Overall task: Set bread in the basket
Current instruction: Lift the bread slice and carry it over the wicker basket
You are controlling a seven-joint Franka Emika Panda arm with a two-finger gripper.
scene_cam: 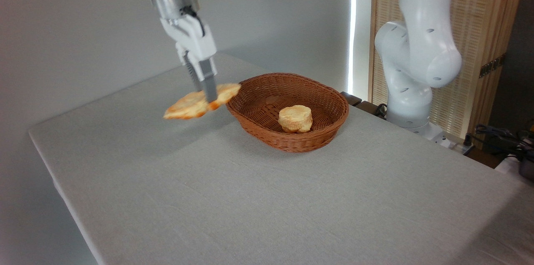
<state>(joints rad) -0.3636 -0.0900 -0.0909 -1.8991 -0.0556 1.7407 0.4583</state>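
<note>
Golden-orange bread (196,104) hung in the air above the grey cloth-covered surface (267,181), pinched near its middle by the white hand (207,89) of the arm. Its long axis ran from lower left to upper right, the right tip reaching just over the left rim of the brown wicker basket (321,129). A pale round bun (295,118) sat inside the basket. No writing was readable anywhere.
</note>
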